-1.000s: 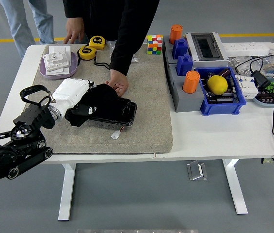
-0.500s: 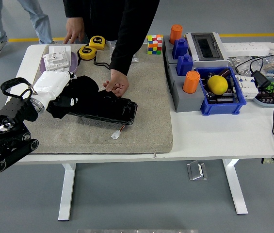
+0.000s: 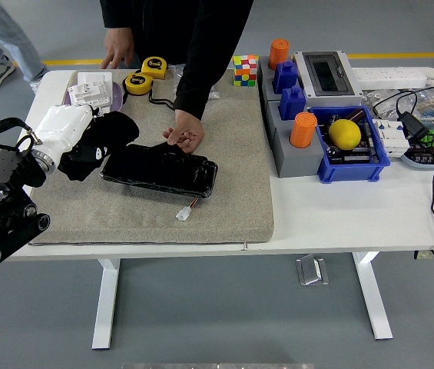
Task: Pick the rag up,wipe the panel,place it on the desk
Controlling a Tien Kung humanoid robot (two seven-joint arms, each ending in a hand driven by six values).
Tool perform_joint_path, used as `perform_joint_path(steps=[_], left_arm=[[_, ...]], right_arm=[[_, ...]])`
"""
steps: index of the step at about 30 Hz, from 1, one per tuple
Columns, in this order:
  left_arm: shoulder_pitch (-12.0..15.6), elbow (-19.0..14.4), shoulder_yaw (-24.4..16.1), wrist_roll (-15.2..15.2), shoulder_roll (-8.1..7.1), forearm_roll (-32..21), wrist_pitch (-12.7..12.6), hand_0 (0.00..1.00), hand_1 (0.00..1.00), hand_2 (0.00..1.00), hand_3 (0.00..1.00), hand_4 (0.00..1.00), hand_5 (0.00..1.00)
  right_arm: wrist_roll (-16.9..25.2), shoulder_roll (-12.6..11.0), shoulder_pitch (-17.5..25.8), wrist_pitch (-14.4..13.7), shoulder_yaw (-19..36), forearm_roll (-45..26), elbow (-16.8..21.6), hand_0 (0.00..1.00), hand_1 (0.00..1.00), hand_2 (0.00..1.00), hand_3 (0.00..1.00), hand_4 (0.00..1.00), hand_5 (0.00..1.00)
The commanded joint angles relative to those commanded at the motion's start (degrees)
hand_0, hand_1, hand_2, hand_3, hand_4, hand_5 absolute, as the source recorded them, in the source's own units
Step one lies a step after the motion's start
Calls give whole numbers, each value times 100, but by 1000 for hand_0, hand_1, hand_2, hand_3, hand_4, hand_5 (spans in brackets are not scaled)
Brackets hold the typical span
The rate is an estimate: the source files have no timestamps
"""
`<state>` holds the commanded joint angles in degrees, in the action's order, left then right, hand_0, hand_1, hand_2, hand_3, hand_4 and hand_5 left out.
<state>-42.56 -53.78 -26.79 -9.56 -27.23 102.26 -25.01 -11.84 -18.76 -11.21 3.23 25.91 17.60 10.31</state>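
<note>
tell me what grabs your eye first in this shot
The robot's left hand, white against its black arm, clutches a black rag at the left end of the grey mat. Beside it a person's hand steadies the glossy black panel. Far right, a yellow ball sits in a blue bin.

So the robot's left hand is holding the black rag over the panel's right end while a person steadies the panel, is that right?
Not quite. In the head view the left hand holds the black rag at the panel's left end, not its right. The rest stands: the person's hand rests on the panel's far edge.
</note>
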Motion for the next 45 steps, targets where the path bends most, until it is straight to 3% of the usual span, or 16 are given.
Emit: perform_joint_path(steps=[12, 20, 45], left_arm=[[46, 69, 77, 16, -11, -17, -22, 297, 215, 491, 554, 483, 12], [14, 45, 213, 13, 64, -53, -25, 298, 215, 491, 554, 484, 9], [-47, -355, 700, -127, 558, -38, 9, 297, 215, 492, 558, 484, 5]], right_arm=[[22, 0, 2, 14, -57, -83, 0, 789, 699, 722, 667, 998, 501], [30, -7, -4, 19, -95, -114, 0, 789, 699, 721, 667, 998, 502], [7, -44, 3, 31, -34, 12, 0, 789, 698, 723, 668, 998, 502]])
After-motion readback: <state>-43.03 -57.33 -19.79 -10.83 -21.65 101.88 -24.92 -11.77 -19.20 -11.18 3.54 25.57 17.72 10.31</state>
